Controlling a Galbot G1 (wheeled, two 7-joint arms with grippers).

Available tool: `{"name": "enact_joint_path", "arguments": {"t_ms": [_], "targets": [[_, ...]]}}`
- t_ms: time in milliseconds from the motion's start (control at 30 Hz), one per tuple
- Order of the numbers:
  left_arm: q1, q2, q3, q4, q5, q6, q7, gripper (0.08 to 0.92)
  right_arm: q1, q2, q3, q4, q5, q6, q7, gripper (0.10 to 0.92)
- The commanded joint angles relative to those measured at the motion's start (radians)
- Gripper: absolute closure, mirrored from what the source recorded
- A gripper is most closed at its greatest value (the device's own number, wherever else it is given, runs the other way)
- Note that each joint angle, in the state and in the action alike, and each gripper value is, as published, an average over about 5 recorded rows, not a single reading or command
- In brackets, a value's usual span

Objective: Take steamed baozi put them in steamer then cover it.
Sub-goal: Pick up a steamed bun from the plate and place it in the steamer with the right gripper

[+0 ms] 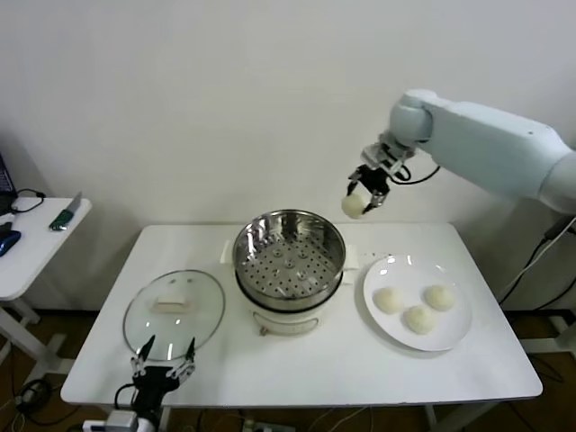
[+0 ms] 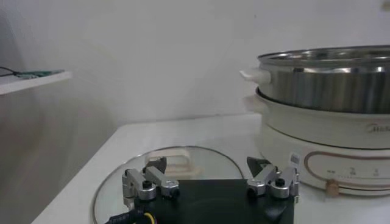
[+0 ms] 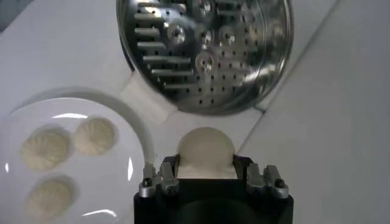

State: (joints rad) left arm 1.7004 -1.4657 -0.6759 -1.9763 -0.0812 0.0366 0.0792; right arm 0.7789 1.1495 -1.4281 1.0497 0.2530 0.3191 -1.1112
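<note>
Carried bun: I am pinching one bun (image 1: 354, 205) between the fingers of my right gripper (image 1: 368, 190); in the right wrist view the round dough is bulging out between the two pads.
Landmark: steamer (image 1: 289, 258), a shiny perforated basket on a white pot base, sitting mid-table.
Key relation: the bun is hanging in the air above and just outside the steamer's rim, on the side facing the plate and toward the wall. I am judging that the coming move is a short carry inward over the basket, then down.
Axis: bun and basket are both round, so I am seeing no long axis to line up; only centring matters.
Nearer arm: my right arm is the one close to the steamer; my left is waiting low at the table's near edge.
Left gripper (image 1: 164, 363): fingers are spread wide, holding nothing, hovering just by the near edge of the lid (image 1: 175, 304).
Lid: glass, lying flat on the table (image 1: 315, 369) beside the steamer, on the side away from the plate, handle up.
Remaining buns: three are resting on the plate (image 1: 447, 340), which sits just beside the steamer on my right.
Basket floor: bare perforated steel, nothing lying in it yet.
Room: the steamer's mouth is standing open with nothing above it, so I am judging the descent unobstructed.
Surroundings: plain white wall behind; a small side table (image 1: 31, 243) is standing well apart from the steamer, beyond the lid.
</note>
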Motion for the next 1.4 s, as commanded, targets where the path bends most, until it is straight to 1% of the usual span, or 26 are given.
{"name": "enact_joint_path", "arguments": {"t_ms": [33,267,500,767,1167,1400], "targets": [[-0.001,-0.004,-0.002,-0.002,0.000,-0.001,0.000,0.177,0.007,0.147,-0.027,0.030,-0.082,0.203,0.020,0.414],[-0.006,-0.008,-0.004,-0.005,0.000,-0.002,0.000,0.177,-0.111,0.213,-0.001,-0.114,-0.196,0.281,0.035,0.414],[-0.008,-0.009,-0.004,-0.004,0.000,-0.004,0.000,0.177,-0.223,0.237,0.075,-0.201,-0.355,0.308,0.082,0.414],[-0.008,-0.010,-0.001,-0.001,0.000,-0.009,0.000,0.177,-0.311,0.276,0.156,-0.322,-0.462,0.329,0.119,0.414],[-0.010,-0.008,0.000,0.009,0.001,-0.017,-0.001,0.177,-0.355,0.328,0.197,-0.421,-0.485,0.346,0.148,0.414],[-0.008,-0.007,0.001,0.012,0.006,-0.019,-0.002,0.177,-0.361,0.344,0.193,-0.445,-0.456,0.351,0.148,0.414]]}}
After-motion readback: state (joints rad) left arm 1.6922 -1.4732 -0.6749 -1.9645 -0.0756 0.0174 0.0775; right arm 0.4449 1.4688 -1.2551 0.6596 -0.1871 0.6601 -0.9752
